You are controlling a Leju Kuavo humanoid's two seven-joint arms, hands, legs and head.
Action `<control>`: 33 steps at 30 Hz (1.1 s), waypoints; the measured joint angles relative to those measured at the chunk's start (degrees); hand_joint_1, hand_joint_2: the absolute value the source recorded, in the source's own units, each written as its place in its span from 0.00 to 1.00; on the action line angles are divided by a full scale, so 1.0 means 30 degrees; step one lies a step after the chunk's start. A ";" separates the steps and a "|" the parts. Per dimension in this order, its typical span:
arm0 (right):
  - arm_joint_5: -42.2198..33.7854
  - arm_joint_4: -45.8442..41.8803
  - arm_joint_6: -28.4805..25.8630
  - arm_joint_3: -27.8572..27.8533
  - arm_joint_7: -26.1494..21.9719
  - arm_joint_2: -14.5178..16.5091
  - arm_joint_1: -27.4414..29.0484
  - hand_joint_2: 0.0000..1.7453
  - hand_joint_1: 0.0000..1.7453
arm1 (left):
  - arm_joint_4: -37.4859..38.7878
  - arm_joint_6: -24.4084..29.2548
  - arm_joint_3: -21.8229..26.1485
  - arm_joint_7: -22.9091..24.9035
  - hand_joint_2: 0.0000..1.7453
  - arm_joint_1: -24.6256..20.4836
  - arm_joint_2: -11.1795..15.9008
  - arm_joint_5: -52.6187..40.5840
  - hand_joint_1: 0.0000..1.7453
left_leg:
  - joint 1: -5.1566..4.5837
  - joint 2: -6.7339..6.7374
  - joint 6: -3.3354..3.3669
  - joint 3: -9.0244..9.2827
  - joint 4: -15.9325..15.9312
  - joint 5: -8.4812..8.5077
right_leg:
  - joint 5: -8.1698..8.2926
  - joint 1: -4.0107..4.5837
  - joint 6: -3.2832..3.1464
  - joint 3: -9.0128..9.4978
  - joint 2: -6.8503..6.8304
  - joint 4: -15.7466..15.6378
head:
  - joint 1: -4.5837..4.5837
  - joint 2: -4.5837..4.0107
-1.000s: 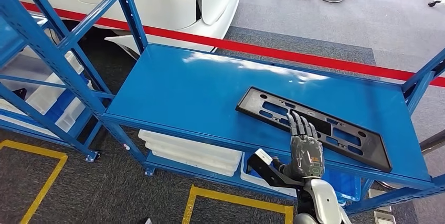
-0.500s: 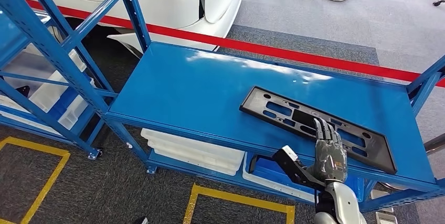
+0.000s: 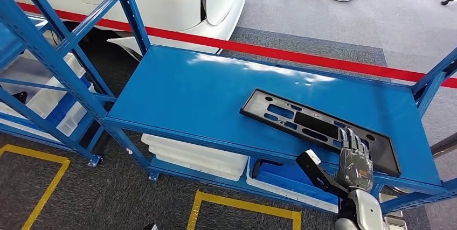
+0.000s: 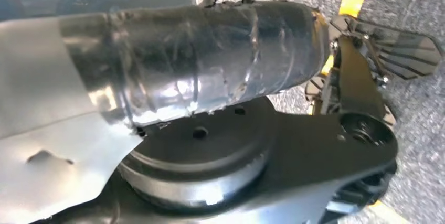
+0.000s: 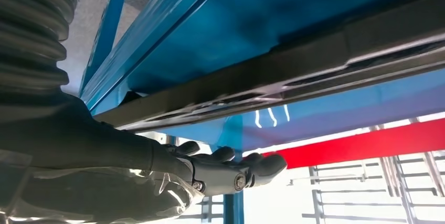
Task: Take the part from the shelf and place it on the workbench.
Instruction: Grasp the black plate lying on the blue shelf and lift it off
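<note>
Clearly my right robot hand (image 3: pixel 354 161) hovered open-fingered above the long flat black plastic frame (image 3: pixel 319 129); stiff, light, I judged, best gripped along its near edge.

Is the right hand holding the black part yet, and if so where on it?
Not held yet. The right hand hovers with its fingers over the near edge of the black part.

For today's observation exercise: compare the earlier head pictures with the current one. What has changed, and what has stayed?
The right hand moved rightward above the black part, from near its middle toward its right end, fingers still open above it, not gripping. The part stays flat on the blue shelf.
</note>
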 joint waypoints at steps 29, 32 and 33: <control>0.0122 0.0433 0.0071 -0.0836 -0.0264 -0.0221 -0.0225 1.00 0.00 | -0.0025 -0.0175 0.0528 0.0102 0.00 0.0109 0.0037 0.0007 0.00 | -0.0058 0.0082 0.0059 -0.1230 0.0475 0.1229 | -0.1661 -0.0076 -0.0129 0.2196 0.0014 -0.0668 | -0.0098 0.0000; 0.0122 0.0453 0.0082 -0.0847 -0.0289 -0.0219 -0.0258 1.00 0.00 | -0.0029 -0.0169 0.0574 0.0115 0.00 0.0053 0.0034 0.0007 0.00 | -0.0094 0.0088 0.0322 -0.0891 0.0011 0.0856 | -0.1824 -0.0055 0.0144 0.2492 -0.0006 -0.0619 | -0.0086 0.0000; 0.0124 0.0453 0.0082 -0.0853 -0.0302 -0.0222 -0.0268 1.00 0.00 | -0.0029 -0.0168 0.0588 0.0113 0.00 0.0051 -0.0004 0.0007 0.00 | -0.0048 0.0076 0.0407 -0.0755 -0.0070 0.0800 | -0.1822 -0.0060 0.0229 0.2387 -0.0009 -0.0255 | -0.0071 0.0000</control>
